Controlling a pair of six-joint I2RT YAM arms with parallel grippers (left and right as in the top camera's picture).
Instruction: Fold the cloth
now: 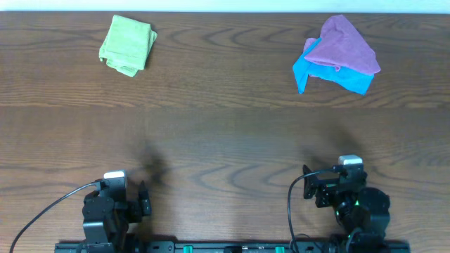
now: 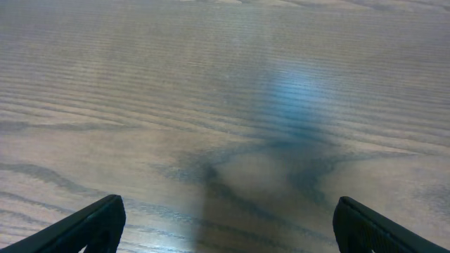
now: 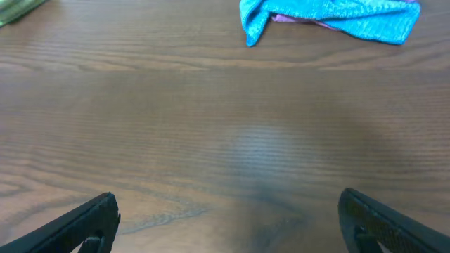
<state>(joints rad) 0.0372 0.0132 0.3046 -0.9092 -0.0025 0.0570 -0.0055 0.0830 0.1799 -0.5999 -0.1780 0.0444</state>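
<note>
The large lime-green cloth with the white tag does not show in any view. The only lime-green thing is a small thick folded pad at the far left; its edge shows in the right wrist view. My left gripper is open and empty over bare wood at the near left. My right gripper is open and empty at the near right. Both are far from every cloth.
A crumpled purple cloth lies on top of a blue cloth at the far right; the blue cloth also shows in the right wrist view. The wooden table lies between the arms and the cloths.
</note>
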